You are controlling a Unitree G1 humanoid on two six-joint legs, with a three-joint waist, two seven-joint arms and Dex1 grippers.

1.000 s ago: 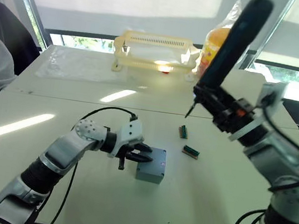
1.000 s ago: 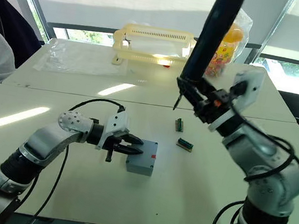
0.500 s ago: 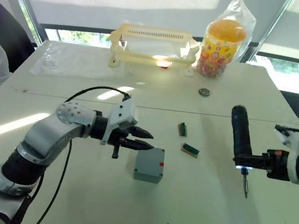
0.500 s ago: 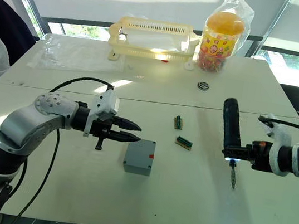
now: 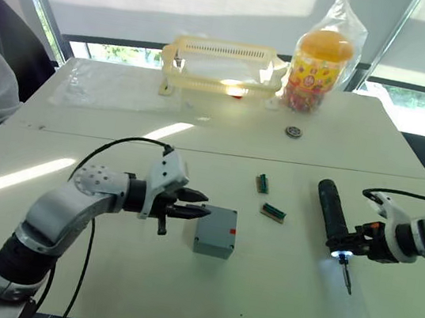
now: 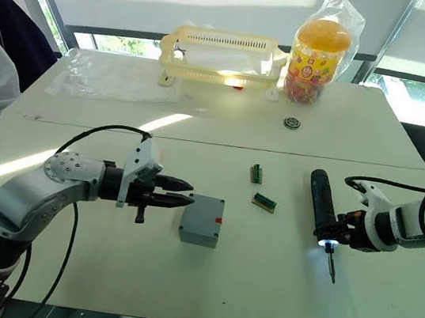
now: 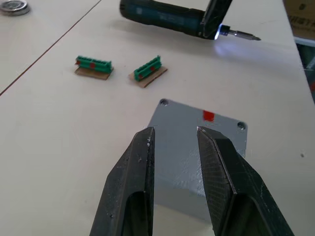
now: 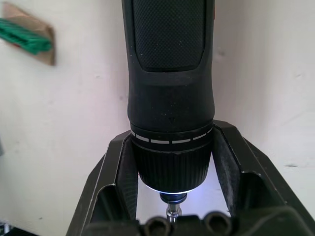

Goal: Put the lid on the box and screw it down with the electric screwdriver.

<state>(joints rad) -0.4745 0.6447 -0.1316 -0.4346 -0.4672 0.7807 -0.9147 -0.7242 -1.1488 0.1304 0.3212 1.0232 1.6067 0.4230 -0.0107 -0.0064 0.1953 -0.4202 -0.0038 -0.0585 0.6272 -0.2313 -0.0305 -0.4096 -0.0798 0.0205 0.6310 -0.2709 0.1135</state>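
Bright window blinds back a pale tabletop [image 5: 176, 297], where the box [image 5: 215, 231] sits near the middle, a little toward the near edge, with the lid [image 7: 197, 142] already lying flat on top of it; a small red mark shows on the lid's surface and screw holes at its corners. Just beside the box on its left, the left hand [image 5: 194, 205] points at it with its two black fingers [image 7: 133, 182] slightly apart and nothing between them, the tips hovering at the box's left edge.

Toward the right edge of the tabletop, well apart from the box, the electric screwdriver [image 5: 331, 213] lies low over the surface, its bit aimed at the near edge and a white light glowing at its tip. The right hand [image 5: 349, 249] is clamped around it near the lit end, one finger on each side of the collar.

Between the box and the screwdriver lie two small green connector strips [image 5: 272, 212]. Farther back sit a small round metal piece [image 5: 293, 131], a cream plastic basket [image 5: 221, 67], a bagged jar with an orange lid [image 5: 322, 59] and a clear plastic sheet [image 5: 111, 88], all near the far edge.
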